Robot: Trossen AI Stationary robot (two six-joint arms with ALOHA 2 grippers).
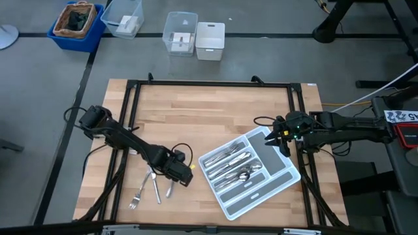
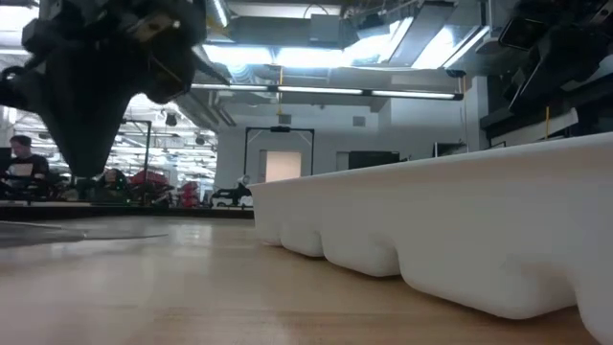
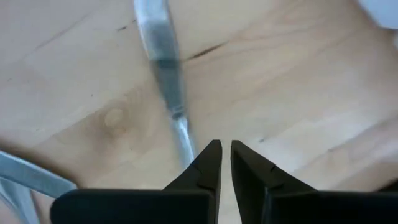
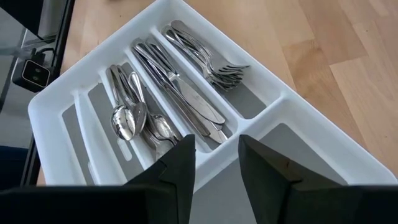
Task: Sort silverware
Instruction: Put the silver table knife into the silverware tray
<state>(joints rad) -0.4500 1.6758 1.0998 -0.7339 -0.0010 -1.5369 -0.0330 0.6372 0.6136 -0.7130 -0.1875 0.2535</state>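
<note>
No readable text showed anywhere: markings on the tag (image 1: pixel 400 116) by the right arm were too small to read.
</note>
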